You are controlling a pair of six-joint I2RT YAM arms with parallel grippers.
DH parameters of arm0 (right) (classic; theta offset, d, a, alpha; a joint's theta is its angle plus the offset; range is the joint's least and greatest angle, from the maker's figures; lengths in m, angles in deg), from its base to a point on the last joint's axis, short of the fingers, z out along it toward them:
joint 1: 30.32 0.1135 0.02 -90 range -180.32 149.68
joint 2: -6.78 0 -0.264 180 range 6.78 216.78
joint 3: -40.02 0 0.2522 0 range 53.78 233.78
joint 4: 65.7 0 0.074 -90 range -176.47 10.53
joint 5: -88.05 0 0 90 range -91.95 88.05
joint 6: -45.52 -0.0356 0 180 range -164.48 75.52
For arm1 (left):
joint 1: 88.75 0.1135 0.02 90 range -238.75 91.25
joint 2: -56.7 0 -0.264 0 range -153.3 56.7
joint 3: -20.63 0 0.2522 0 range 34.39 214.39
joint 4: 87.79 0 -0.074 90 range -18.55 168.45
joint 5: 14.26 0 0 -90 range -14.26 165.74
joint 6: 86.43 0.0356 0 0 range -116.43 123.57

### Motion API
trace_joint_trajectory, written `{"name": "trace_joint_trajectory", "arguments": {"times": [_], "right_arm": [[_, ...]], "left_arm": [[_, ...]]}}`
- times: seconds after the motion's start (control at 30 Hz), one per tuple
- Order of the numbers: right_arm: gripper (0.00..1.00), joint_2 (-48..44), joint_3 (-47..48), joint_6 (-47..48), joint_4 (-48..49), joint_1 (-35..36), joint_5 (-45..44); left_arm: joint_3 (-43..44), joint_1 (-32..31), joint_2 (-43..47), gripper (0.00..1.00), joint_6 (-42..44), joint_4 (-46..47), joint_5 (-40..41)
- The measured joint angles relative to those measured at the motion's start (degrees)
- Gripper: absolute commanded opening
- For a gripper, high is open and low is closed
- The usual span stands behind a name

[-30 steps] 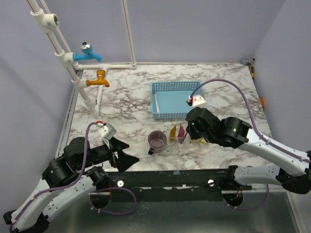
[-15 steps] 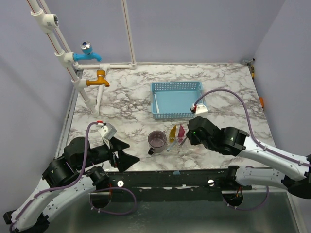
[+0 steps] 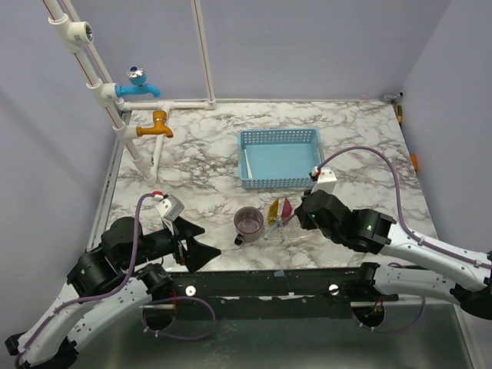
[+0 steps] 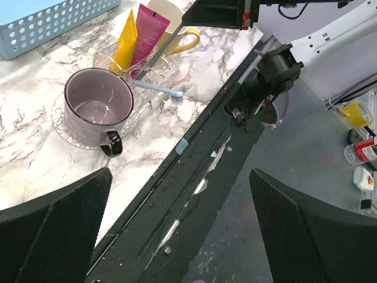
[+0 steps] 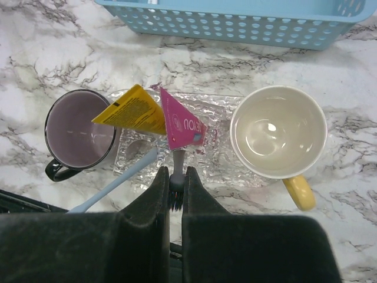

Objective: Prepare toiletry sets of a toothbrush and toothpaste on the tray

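1. Clear tray (image 5: 219, 147) sits on the marbled worktop (image 5: 35, 53); everything below is placed from it
2. Yellow toothpaste tube (image 5: 133, 112) and pink toothpaste tube (image 5: 183, 125) both stand in the tray, tilted, side by side and a little apart at their narrow ends, the yellow one on the side nearer the left arm
3. Right pincer (image 5: 175, 171) hangs over the tray's near edge, its fingers pressed together on the bristle end of a grey toothbrush (image 5: 176, 160)
4. The grey toothbrush's handle slants from the pincer into the tray and passes under the wide end of the pink tube; whether its far tip touches the tray floor cannot be told
5. Light blue toothbrush (image 5: 121, 180) lies with one end in the tray below the yellow tube; the rest runs out over the tray's near edge onto the worktop, bristle head outermost
6. Mauve cup (image 5: 79, 132) stands upright on the tray's end on the left-arm side, dark handle pointing to the near edge
7. Cream mug (image 5: 278, 131) stands upright on the tray's opposite end, yellow handle towards the near edge
8. Blue basket (image 5: 235, 23) lies beyond the tray's far side, apart from it
9. Left pincer (image 4: 179, 172) is well apart from the tray, off the worktop's near edge, fingers spread wide and holding nothing
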Motion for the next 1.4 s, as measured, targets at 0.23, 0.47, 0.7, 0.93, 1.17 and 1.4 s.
{"name": "trace_joint_trajectory", "arguments": {"times": [0.23,0.47,0.7,0.93,1.17,1.4], "right_arm": [[0.00,-0.59,-2.43,-0.96,2.03,0.00,-0.59],[0.11,-2.08,-4.68,-1.42,3.98,0.00,-0.83],[0.30,-2.84,-5.51,-1.62,4.39,0.00,-1.18],[0.34,-4.68,-5.84,-1.64,4.28,0.00,-1.40],[0.39,-5.35,-5.75,-1.60,3.63,0.00,-1.68],[0.44,-6.14,-3.15,-1.03,1.79,0.00,-2.75]], "left_arm": [[0.00,0.00,0.00,0.99,-0.04,0.00,0.07],[-0.02,0.00,0.00,0.99,-0.04,0.00,0.22],[-0.02,0.00,0.00,0.99,-0.04,0.02,0.22],[-0.02,0.00,-0.07,0.99,-0.04,0.09,0.22],[-0.02,0.00,-0.22,0.99,-0.04,0.22,0.22],[-0.02,0.00,-0.33,0.99,-0.04,0.37,0.22]]}}
